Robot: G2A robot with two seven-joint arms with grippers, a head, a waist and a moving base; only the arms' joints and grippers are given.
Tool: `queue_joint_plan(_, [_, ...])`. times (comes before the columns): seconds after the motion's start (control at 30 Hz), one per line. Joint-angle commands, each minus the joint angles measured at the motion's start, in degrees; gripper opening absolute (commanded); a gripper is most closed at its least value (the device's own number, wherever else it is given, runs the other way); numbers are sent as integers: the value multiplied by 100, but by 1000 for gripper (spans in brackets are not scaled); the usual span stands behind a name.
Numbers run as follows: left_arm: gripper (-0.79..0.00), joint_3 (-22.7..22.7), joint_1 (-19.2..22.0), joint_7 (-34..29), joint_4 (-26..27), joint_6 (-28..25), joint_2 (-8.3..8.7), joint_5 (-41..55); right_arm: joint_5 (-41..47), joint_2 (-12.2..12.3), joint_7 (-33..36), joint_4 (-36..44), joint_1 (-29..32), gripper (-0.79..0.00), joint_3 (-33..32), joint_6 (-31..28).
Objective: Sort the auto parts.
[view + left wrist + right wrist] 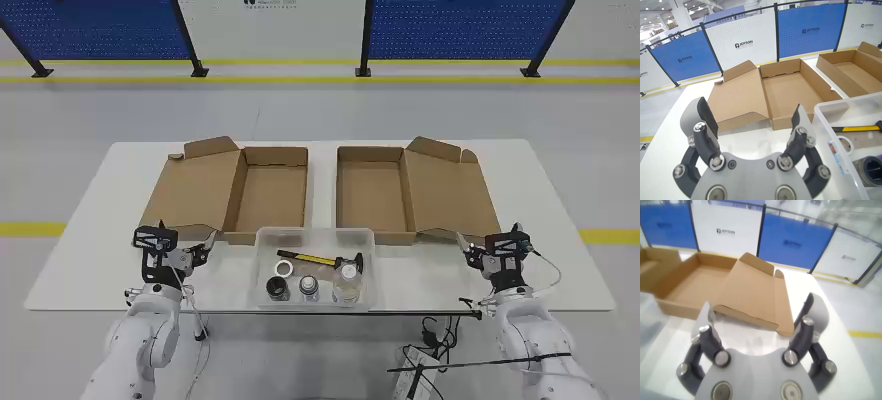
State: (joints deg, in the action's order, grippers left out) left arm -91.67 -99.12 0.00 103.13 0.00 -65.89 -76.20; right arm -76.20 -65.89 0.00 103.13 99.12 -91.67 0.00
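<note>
Left pincer (750, 107) is spread wide and holding nothing. It's parked over the counter (100, 225) in the lower left of the top view, near the left end of the clear tub (262, 242). Right pincer (758, 301) is the same deal, spread and holding nothing. It's in the lower right of the top view, farther off from the tub's other end.

The tub sits bottom centre between the two arms and all the parts are in it. A yellow and black bar (307, 258) lies across the back with a white ring (285, 269) just below it. A dark cylinder (275, 289), a small grey piece (309, 288) and a pale jar-like thing (347, 283) line up along the near side.

Right behind the tub, toward the middle of the frame, are two cardboard boxes. The left box (272, 195) and right box (372, 195) sit side by side with a narrow gap between them, lids folded open outward.
</note>
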Motion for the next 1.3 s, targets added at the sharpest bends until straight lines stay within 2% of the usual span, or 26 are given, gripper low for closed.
queue_joint_plan(0.0, [0,0,0,0,0,0,0,0,0,0,0,0,0,-1,0,0])
queue_joint_plan(0.83, [0,24,91,-25,79,-76,-7,43,0,0,0,0,0,0,0,0])
queue_joint_plan(1.07, [0,256,144,-271,679,-381,-32,166,0,0,0,0,0,0,0,0])
queue_joint_plan(1.27, [0,613,78,-661,1610,-970,-36,254,0,0,0,0,0,0,0,0])
